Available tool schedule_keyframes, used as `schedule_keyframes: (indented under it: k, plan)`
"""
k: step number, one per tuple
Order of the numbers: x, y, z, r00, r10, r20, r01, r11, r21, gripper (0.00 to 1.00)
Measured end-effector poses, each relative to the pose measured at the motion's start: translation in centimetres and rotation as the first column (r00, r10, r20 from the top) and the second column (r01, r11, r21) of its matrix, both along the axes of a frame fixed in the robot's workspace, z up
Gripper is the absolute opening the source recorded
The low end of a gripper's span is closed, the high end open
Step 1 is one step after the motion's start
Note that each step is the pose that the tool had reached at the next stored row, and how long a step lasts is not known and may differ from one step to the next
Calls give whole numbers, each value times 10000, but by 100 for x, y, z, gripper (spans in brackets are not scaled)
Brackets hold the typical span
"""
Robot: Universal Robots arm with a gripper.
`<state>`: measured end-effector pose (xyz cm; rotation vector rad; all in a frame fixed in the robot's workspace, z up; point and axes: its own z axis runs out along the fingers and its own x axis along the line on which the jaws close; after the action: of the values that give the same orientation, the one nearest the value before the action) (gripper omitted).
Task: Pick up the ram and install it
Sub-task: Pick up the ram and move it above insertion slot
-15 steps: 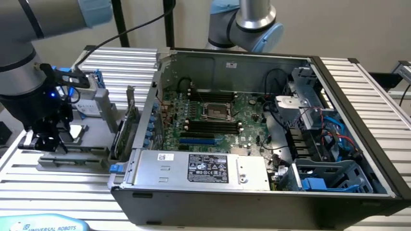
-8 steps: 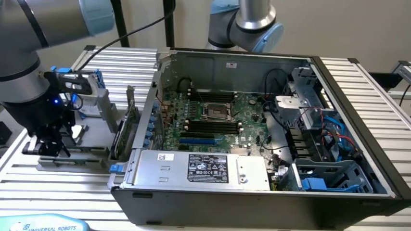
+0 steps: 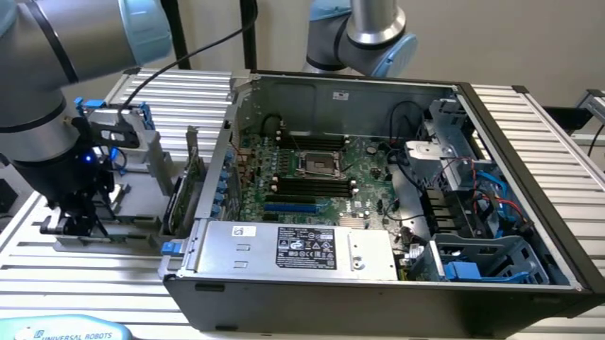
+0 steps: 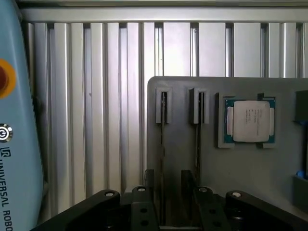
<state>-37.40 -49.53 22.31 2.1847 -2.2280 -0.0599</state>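
Standing edge-on in a grey holder (image 4: 250, 178), the ram (image 4: 162, 144) looks a thin dark strip; pincer (image 4: 168, 177) spread around it.

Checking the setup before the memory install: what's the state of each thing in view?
Pincer: open, astride a slot of the tray.
Ram: on edge in that slot, not gripped.
Processor: flat in its tray pocket.
Green card: upright in the tray.
Computer case: side off, inside exposed.
Memory slots: empty.
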Motion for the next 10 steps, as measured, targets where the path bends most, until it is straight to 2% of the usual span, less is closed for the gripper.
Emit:
schedule_keyframes:
  k: [10]
  plan:
    - [0,-5,-150,10000,16,-1,-16,10000,-2,36]
